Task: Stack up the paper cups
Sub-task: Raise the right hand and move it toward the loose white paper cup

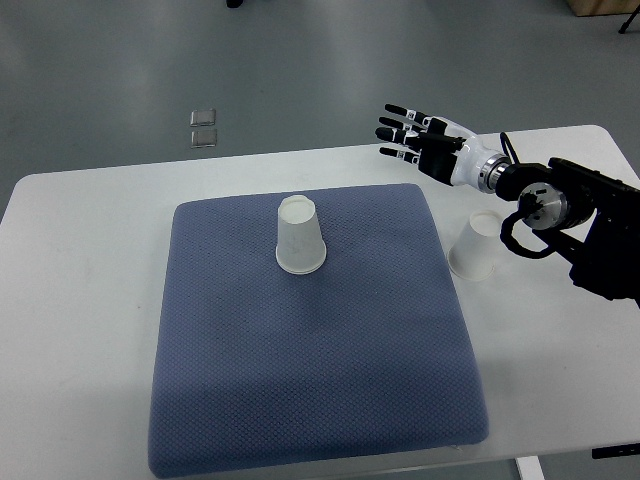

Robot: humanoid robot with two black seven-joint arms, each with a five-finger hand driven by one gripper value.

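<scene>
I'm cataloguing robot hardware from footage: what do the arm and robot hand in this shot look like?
Only the right arm shows. Its robot hand has black segmented fingers with white markings and a white-and-black palm, a silver wrist ring, then a bulky black forearm with a round silver joint and looping black cables.

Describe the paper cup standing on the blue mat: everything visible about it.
The paper cup on the mat is plain white, with no print visible. It stands upside down, its wide rim on the blue mat and its narrower base facing up. It sits in the mat's upper middle, apart from the second cup on the table. The right hand hovers far from it, fingers spread; nothing touches it.
</scene>
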